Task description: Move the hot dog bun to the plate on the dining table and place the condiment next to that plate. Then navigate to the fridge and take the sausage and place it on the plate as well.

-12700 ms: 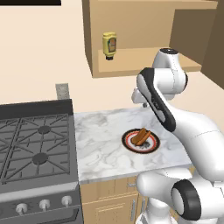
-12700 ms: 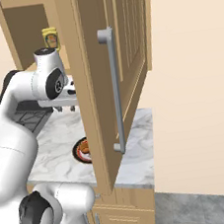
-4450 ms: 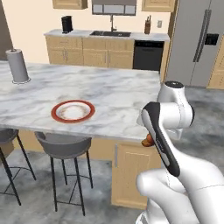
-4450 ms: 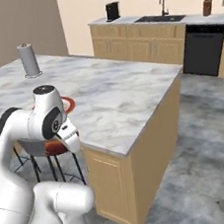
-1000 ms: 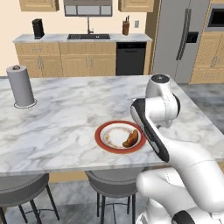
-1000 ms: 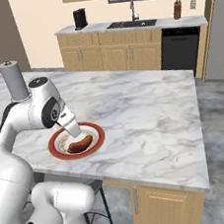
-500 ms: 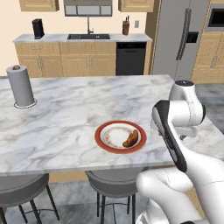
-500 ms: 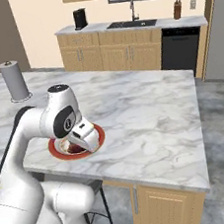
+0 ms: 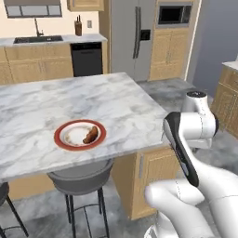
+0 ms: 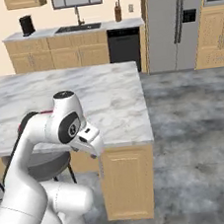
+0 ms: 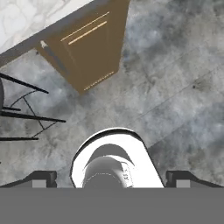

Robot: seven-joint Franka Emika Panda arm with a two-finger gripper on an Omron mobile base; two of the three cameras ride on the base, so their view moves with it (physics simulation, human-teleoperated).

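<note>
A marble-topped dining table (image 9: 116, 104) fills the left of the left base view. On it, close to the near edge, sits a round plate (image 9: 64, 129) with a red rim, and the hot dog bun (image 9: 91, 134) lies on the plate's right half. A grey stool (image 9: 80, 175) stands tucked under the table just below the plate. At the back of the kitchen a tall steel fridge (image 9: 132, 37) stands between wooden cabinets, with a dark dishwasher (image 9: 86, 59) to its left. The white arm is folded beside the table's corner, off the tabletop. In the hand view the gripper (image 11: 110, 180) points down at the grey floor, its two dark finger tips (image 11: 40, 178) spread wide apart with nothing between them.
</note>
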